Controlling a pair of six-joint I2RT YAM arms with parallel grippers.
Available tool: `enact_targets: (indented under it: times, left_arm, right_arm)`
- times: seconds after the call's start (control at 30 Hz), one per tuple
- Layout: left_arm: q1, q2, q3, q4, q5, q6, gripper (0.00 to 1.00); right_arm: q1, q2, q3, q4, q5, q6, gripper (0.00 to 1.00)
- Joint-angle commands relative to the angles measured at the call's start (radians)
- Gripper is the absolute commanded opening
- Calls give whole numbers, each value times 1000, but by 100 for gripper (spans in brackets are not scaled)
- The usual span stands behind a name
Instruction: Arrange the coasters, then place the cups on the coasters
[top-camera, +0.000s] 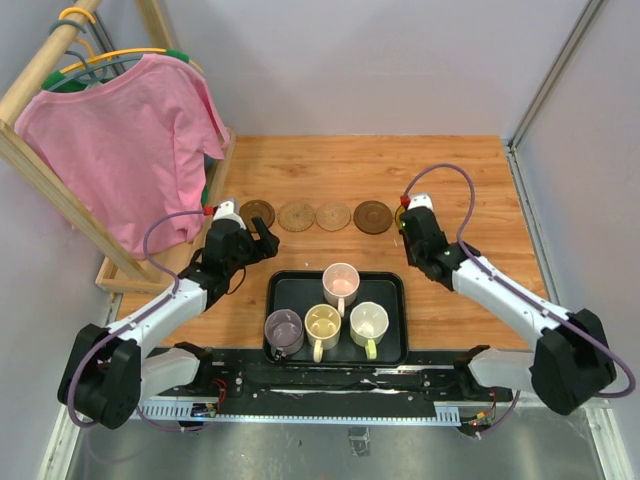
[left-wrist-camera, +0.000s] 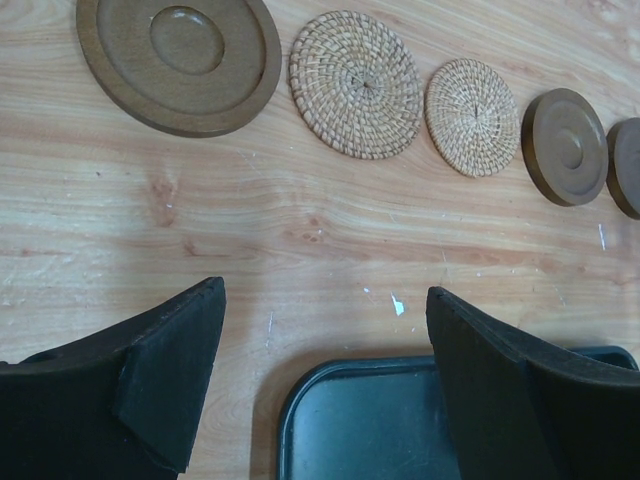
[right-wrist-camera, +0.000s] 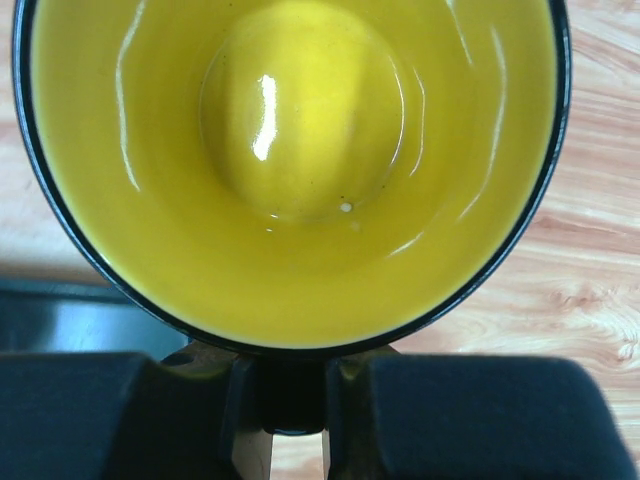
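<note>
Five coasters (top-camera: 257, 213) (top-camera: 297, 216) (top-camera: 333, 216) (top-camera: 373, 216) lie in a row across the far half of the table. The left wrist view shows them as wooden (left-wrist-camera: 180, 60), woven (left-wrist-camera: 355, 84), woven (left-wrist-camera: 472, 116) and wooden (left-wrist-camera: 564, 146), plus the edge of a fifth (left-wrist-camera: 628, 165). My right gripper (top-camera: 410, 225) (right-wrist-camera: 290, 385) is shut on the handle of the amber-yellow cup (right-wrist-camera: 290, 160) at the row's right end. Whether the cup rests on a coaster is hidden. The pink (top-camera: 341, 283), purple (top-camera: 283, 330), cream-yellow (top-camera: 324, 323) and pale green (top-camera: 368, 322) cups stand on the black tray (top-camera: 390, 290). Over the tray's far left corner (left-wrist-camera: 300, 400), my left gripper (top-camera: 262, 237) (left-wrist-camera: 325, 330) is open and holds nothing.
A wooden clothes rack with a pink T-shirt (top-camera: 120, 130) stands at the far left, and its base rail (top-camera: 110, 275) lies along the table's left side beside my left arm. Grey walls close the table at the back and right.
</note>
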Motion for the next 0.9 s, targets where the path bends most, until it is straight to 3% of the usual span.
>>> enact_targets:
  times: [0.0,0.27,0.87]
  left_arm:
    - [-5,19,31,50,-18,-3,85]
    - [-6,75,60,73,-31,14,85]
    - [-6,121,70,89,-6,15,85]
  right_arm:
    - [-109,91,92,117,-24,-29,1]
    - [-233,256,182,155,-124,-14,1]
    - [-314,429,246,259,-171,-33,1]
